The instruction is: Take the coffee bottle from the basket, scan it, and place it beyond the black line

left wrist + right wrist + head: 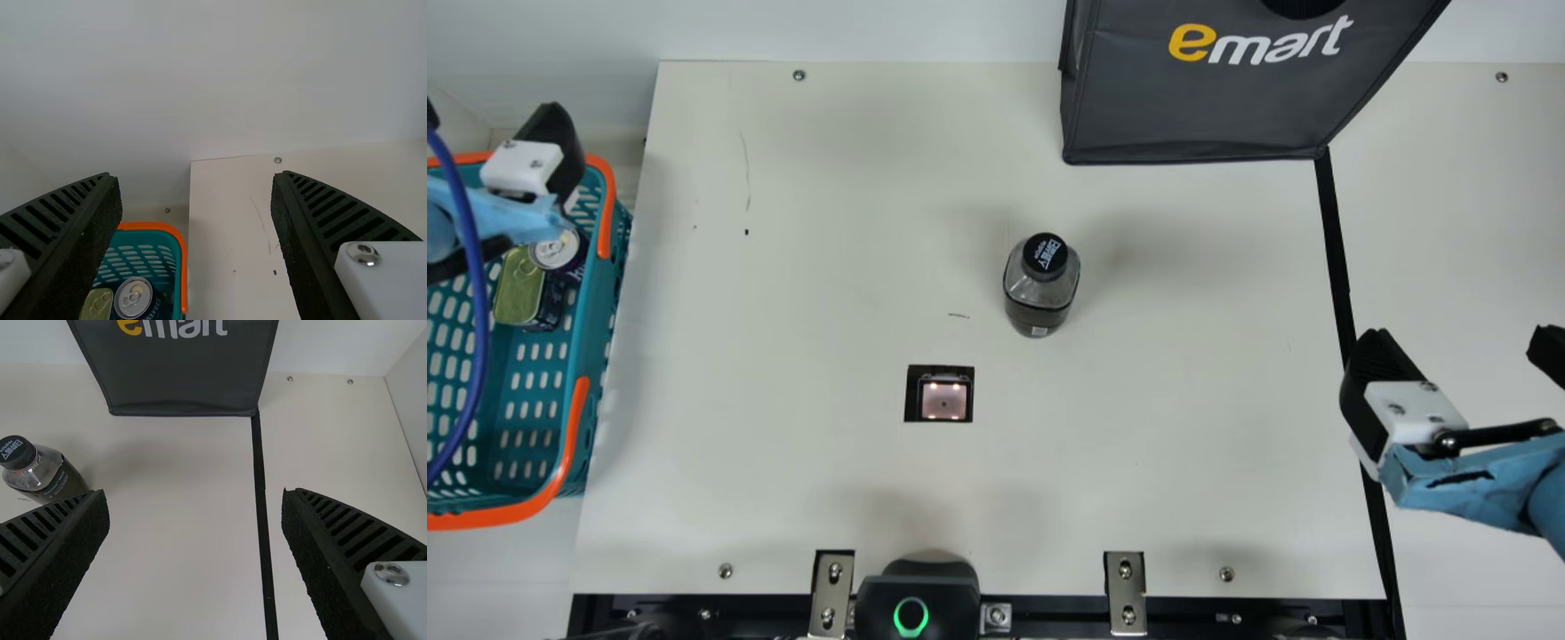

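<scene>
at the far left, the left gripper [197, 177] is spread wide with nothing between its fingers, above the teal plastic basket [607, 298], where a drink can [559, 249] sits beside a gold-lidded tin [519, 286]. next comes the square scanner window [944, 397] set in the table, lit from within. just past it, toward the bag, the coffee bottle [1040, 289] stands upright on the bare tabletop, out of the basket and short of the black line [1336, 249].

i judge it light to moderately heavy, firm-walled and rather smooth (plastic or glass, i can't tell which). the squared body below the shoulder looks like the best hold, gripped squarely across two opposite sides; the black screw cap [1045, 255] is small and round, and likely to let the bottle swing. a hard squeeze may dent it if it is plastic, and a nudge up high could topple it.

farther right, the right gripper [195, 493] is also wide apart and empty, near the line.

as for print, the cap has white lettering, the bottle's dark lower part has a small pale patch, perhaps a code, and the black shopping bag [1192, 107] shows a large yellow-and-white logo.
</scene>
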You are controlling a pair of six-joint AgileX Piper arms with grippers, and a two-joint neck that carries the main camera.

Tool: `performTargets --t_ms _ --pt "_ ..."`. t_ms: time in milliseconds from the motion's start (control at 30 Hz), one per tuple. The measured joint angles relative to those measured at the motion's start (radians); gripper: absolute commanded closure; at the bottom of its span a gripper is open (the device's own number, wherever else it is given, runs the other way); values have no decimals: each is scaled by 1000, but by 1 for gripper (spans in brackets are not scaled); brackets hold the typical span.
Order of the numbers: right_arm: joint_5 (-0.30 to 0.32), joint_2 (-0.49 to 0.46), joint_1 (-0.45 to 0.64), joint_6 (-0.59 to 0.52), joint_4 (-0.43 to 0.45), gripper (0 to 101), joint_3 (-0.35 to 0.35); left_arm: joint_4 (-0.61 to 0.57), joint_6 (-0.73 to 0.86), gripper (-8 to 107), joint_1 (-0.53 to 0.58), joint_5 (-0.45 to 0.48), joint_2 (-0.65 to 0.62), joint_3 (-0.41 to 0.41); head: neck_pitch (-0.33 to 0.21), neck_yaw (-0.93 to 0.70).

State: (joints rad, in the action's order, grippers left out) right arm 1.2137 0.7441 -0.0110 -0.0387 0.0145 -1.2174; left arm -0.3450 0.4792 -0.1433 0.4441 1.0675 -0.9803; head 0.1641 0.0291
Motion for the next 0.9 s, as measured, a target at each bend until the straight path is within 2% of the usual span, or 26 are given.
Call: performTargets --t_ms 900 --pt "0 0 0 0 0 10 0 95 -118 9 74 100 -148 68 2 0"
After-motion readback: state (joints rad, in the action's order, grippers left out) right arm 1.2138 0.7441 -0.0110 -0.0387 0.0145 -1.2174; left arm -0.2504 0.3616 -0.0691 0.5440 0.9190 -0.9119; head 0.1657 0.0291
